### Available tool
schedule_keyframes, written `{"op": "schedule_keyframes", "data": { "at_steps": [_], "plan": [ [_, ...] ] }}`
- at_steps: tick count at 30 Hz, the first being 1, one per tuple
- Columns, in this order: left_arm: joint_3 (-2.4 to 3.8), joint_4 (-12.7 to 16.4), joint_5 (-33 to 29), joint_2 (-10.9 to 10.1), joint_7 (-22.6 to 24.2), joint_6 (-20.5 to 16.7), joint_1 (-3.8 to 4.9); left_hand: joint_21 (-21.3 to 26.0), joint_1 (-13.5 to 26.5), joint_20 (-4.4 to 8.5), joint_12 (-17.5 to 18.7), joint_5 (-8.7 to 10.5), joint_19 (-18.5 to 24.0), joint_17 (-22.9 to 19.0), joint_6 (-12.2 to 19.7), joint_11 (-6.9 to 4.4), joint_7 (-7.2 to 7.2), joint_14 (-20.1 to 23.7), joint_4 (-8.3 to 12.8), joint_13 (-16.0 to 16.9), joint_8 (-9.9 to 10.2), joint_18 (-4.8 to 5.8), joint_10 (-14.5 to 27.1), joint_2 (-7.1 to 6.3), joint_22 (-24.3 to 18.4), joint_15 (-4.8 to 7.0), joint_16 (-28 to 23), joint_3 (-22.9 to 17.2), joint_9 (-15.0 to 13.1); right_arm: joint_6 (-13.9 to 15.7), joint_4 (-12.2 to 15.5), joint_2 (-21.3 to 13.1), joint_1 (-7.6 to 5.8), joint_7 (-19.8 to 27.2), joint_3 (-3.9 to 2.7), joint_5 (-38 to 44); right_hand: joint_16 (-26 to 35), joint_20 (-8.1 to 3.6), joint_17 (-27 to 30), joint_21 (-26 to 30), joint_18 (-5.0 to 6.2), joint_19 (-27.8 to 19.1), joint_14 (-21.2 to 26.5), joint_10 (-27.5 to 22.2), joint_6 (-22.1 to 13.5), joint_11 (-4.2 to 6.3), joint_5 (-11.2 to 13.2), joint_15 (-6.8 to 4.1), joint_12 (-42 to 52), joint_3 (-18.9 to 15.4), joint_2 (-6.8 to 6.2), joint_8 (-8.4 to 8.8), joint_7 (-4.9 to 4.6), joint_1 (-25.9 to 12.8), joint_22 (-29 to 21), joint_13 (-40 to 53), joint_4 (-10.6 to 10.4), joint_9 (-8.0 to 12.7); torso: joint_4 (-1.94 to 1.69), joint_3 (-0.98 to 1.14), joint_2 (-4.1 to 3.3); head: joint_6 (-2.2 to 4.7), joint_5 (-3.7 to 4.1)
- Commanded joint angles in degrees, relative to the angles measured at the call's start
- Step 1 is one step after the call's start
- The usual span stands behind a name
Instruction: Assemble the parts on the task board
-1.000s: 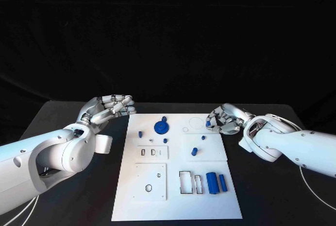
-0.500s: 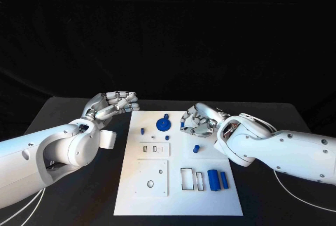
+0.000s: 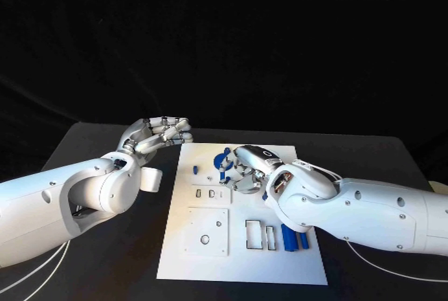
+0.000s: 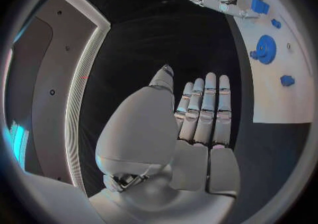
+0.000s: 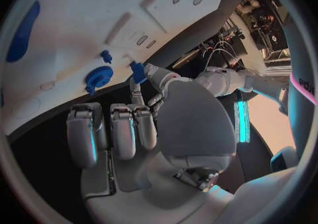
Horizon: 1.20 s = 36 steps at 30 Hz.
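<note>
Since a second ago the right hand (image 3: 245,171) has crossed from the task board's (image 3: 243,262) right edge to over its middle, beside the blue gear (image 3: 220,161). It pinches a small blue part (image 5: 137,71) between thumb and a fingertip, the other fingers curled. That part is a squat, matte, blocky piece, held well above the smooth white plate near the toothed round gear. The left hand (image 3: 156,136) hovers off the board's far left corner, fingers bent, held together and holding nothing. Two blue bars (image 3: 293,237) lie beside rectangular slots nearer the robot.
</note>
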<state>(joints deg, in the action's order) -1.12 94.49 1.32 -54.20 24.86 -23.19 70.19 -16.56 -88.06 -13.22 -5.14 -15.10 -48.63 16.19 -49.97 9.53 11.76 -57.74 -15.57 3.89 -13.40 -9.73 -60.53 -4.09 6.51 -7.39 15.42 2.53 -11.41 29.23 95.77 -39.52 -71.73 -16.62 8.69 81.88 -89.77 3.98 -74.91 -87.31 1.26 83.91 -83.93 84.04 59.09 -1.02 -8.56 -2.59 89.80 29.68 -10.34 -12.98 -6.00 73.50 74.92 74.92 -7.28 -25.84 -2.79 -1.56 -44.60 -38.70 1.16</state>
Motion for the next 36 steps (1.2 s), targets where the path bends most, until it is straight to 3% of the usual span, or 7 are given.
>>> {"op": "schedule_keyframes", "data": {
  "at_steps": [1,14,17,27,36],
  "plan": [
    [0.03,0.05,-0.10,0.18,0.17,1.07,0.04,0.20,-0.01,-0.43,0.17,0.39,-0.14,0.05,0.10,0.10,0.03,0.46,-0.06,0.09,0.20,-0.65,0.10,0.46,-0.09,0.04,-0.26,0.28,-0.05,-1.23,-0.43,0.88,0.65,-1.07,0.10,4.90,-0.23,-0.45,-15.09,-0.40,-0.53,4.42,-6.07,5.96,0.80,0.36,-0.39,-0.28,0.20,0.35,-0.16,-0.23,1.05,-0.41,13.46,15.08,-0.03,-1.99,-0.09,0.01,-0.03,-0.08,-0.25],
    [0.03,-0.02,-0.11,0.20,0.11,1.22,0.04,0.20,-0.01,-0.43,0.17,0.39,-0.14,0.05,0.10,0.10,0.03,0.46,-0.06,0.09,0.20,-0.65,0.10,0.46,-0.09,0.04,-0.26,0.28,-0.05,-2.43,-1.91,3.54,3.38,-1.32,0.28,7.95,-0.23,-0.46,-15.09,-0.37,-0.52,4.41,-6.07,5.96,0.55,0.26,-0.98,-0.24,0.20,0.38,-0.55,-0.15,0.92,-0.80,13.45,15.08,0.00,-2.02,0.11,0.09,-0.07,-0.69,-0.86],
    [0.03,-0.01,-0.11,0.18,0.09,1.25,0.04,0.20,-0.01,-0.43,0.17,0.39,-0.14,0.05,0.10,0.10,0.03,0.46,-0.06,0.09,0.20,-0.65,0.10,0.46,-0.09,0.04,-0.26,0.28,-0.05,-2.95,-2.23,3.68,3.62,-1.53,0.29,8.26,-0.23,-0.46,-15.09,-0.37,-0.52,4.41,-6.07,5.96,0.55,0.26,-0.98,-0.24,0.20,0.38,-0.55,-0.15,0.92,-0.80,13.45,15.08,0.00,-2.02,0.10,0.02,-0.07,-0.81,-0.74],
    [0.03,-0.06,-0.11,0.13,-0.01,1.37,0.04,0.22,0.01,-0.43,0.22,0.42,-0.15,0.12,0.08,0.10,0.02,0.47,-0.09,0.10,0.19,-0.66,0.06,0.53,-0.13,0.04,-0.31,0.36,-0.08,-3.53,-2.58,3.50,4.31,-1.97,0.32,9.53,-0.23,-0.44,-15.09,-0.29,-0.50,4.35,-6.07,5.96,0.48,0.24,-1.03,-0.21,0.20,0.30,-0.99,-0.13,0.90,-0.99,13.40,15.08,0.13,-2.06,0.05,0.09,-0.04,-1.05,-0.69],
    [0.03,-0.16,-0.11,0.10,-0.07,1.43,0.03,0.22,0.01,-0.43,0.22,0.42,-0.15,0.12,0.08,0.10,0.02,0.47,-0.09,0.10,0.19,-0.66,0.06,0.53,-0.13,0.04,-0.31,0.36,-0.08,-3.36,-2.71,3.38,4.48,-2.30,0.32,10.32,-0.23,-0.44,-15.09,-0.29,-0.50,4.36,-6.07,5.96,0.46,0.22,-1.01,-0.20,0.20,0.27,-1.12,-0.13,0.88,-1.08,13.40,15.08,0.15,-2.07,0.06,0.02,-0.01,-1.01,-0.57]
  ]
}}
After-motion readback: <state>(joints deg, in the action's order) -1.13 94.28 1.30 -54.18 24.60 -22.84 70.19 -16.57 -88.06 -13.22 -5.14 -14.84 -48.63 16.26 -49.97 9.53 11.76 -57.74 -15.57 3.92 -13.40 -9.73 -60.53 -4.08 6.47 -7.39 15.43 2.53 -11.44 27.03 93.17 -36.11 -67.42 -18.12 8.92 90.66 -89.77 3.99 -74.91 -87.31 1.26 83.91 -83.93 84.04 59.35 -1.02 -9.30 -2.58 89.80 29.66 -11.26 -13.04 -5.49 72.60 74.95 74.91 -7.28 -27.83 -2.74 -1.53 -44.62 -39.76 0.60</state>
